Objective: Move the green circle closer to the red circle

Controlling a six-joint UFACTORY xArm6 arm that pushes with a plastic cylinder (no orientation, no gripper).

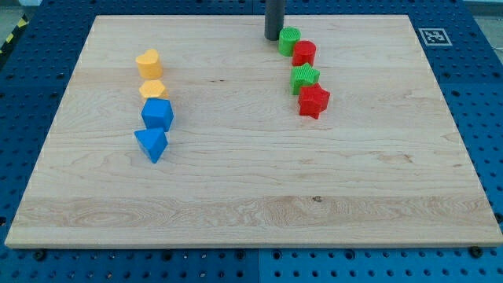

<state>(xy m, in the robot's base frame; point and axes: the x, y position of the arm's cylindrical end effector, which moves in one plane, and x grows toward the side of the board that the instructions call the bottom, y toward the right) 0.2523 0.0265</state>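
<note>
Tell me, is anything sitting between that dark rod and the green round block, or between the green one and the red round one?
Nothing visible. My tip sits just left of the green circle, and the red circle already touches it at lower right.

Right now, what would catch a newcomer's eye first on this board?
Two short columns of bright blocks on the pale wooden board: yellow and blue ones at the view's left, green and red ones at the right. At the view's top, my tip sits just left of the green circle, which touches the red circle.
</note>
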